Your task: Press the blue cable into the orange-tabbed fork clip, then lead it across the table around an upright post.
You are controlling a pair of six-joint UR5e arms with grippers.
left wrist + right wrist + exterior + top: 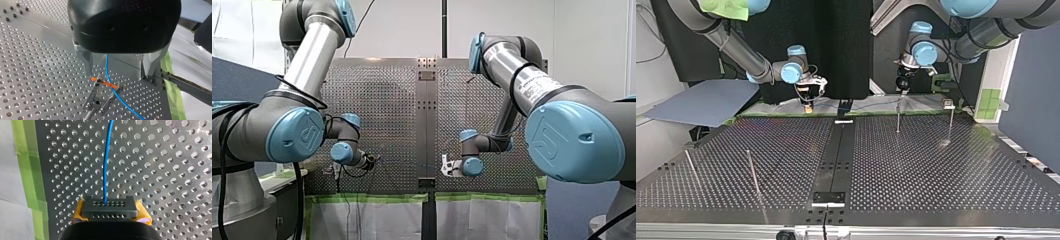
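Perforated table (pixel 936 165), upright posts (pixel 898 118), blue cable (pixel 106 165) at fork clip (pixel 100 96).

Front: far, over table (pixel 382 125); top: opposite side, low, facing back; wrists: close, both on blue cable (pixel 107 67).

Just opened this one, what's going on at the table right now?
Two arms are working a blue cable. The right hand grips it, with the cable running straight out ahead of it over the perforated table. The left hand hangs open over the orange-tabbed fork clip. The cable passes between its fingers and crosses the orange tab beside one prong. Leading it around an upright post is not yet done.
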